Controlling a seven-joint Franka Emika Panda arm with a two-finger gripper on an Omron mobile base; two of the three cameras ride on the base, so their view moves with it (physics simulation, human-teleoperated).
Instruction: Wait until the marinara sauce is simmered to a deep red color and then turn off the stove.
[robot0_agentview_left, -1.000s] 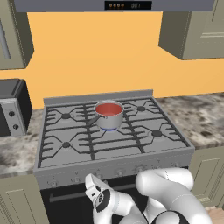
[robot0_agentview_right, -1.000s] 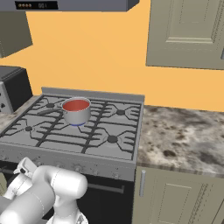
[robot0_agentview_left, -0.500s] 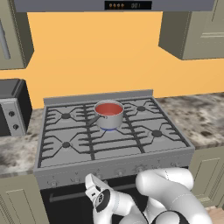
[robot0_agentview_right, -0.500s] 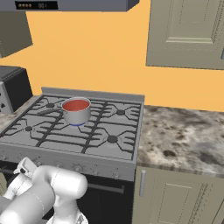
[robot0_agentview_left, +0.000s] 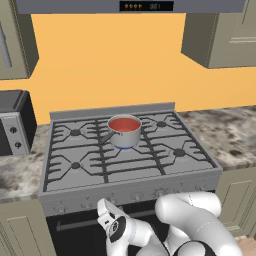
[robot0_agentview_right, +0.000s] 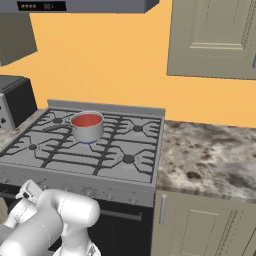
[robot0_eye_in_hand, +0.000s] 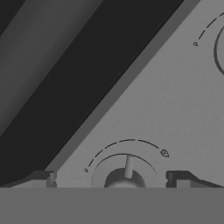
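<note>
A: Where does the marinara sauce (robot0_agentview_left: 123, 124) sit?

B: In the small steel saucepan (robot0_agentview_left: 125, 135) on the centre burner of the stove (robot0_agentview_left: 150, 176), handle pointing toward the stove's left. A blue flame shows just under the pan's base. From the right base view the sauce (robot0_agentview_right: 87, 120) reads as a smooth red-orange disc inside the shiny rim.

A: And the arm?

B: It folds low in front of the range. The gripper (robot0_agentview_left: 106, 210) is at the front panel, just below the row of knobs, left of centre (its fingers are hard to make out from the base cameras).

A: What does the hand camera give?

B: A knob (robot0_eye_in_hand: 125, 176) straight ahead, right between the two dark fingertips (robot0_eye_in_hand: 41, 178), one tip on either side of it. The jaws stand apart, wider than the knob, and whether they touch it cannot be told. An arc with small marks curves over the knob, and a second knob (robot0_eye_in_hand: 220, 49) peeks in at the upper right edge.

A: Anything else around?

B: A black-and-silver appliance (robot0_agentview_left: 14, 122) on the counter left of the stove, and a speckled stone counter (robot0_agentview_right: 210, 160) on the right.
</note>
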